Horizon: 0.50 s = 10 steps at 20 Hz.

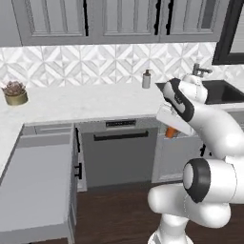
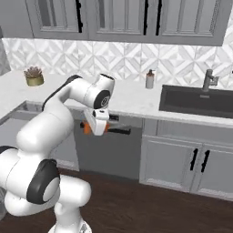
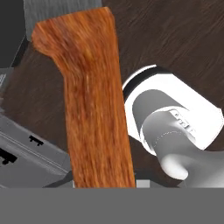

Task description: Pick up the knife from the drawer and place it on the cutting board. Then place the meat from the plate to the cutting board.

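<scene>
Orange wood grain runs up the middle of the hand view: the knife [image 3: 94, 96] handle, close to the lens, grey blade at the top edge. Dark floor lies beyond it, and grey cabinet fronts sit at lower left. The jaws stand narrow, clamped on that handle.

Left base view: the gripper [image 1: 170, 127] hangs in front of the counter [image 1: 86, 102] edge, an orange tip showing below it. The drawer [image 1: 35, 183] stands pulled out at lower left, grey inside, well apart from the hand.

Right base view: the gripper [image 2: 96, 123] holds the knife [image 2: 86, 129] level, just below the counter lip and in front of the dishwasher [image 2: 109, 150].

Judgement: the pick is done and the carry is in hand. Next, lift above the counter edge before travelling. Open room lies above the counter; the lip and the open drawer are the edges to clear.
</scene>
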{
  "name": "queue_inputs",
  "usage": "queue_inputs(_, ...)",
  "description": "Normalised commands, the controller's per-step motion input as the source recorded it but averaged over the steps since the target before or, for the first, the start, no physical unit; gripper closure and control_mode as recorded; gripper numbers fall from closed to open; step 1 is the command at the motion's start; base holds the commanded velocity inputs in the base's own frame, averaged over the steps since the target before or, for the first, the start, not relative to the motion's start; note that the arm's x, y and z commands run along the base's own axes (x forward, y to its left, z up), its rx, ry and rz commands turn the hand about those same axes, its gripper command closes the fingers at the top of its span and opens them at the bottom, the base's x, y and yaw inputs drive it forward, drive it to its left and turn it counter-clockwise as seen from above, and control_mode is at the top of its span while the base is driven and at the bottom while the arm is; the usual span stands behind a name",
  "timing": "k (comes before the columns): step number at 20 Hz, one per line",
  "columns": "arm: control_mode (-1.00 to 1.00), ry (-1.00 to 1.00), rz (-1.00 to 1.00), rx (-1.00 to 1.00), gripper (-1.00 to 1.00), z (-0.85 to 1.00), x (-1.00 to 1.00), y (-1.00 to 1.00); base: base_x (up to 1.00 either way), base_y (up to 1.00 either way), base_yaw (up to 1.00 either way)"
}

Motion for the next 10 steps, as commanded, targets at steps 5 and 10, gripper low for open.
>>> queue_inputs(5,1.0,0.0,0.0,0.0,1.0,0.0,0.0,0.0,0.0,0.0,-0.73)
queue_inputs(10,1.0,0.0,0.0,0.0,1.0,0.0,0.0,0.0,-0.08,0.0,-0.69)
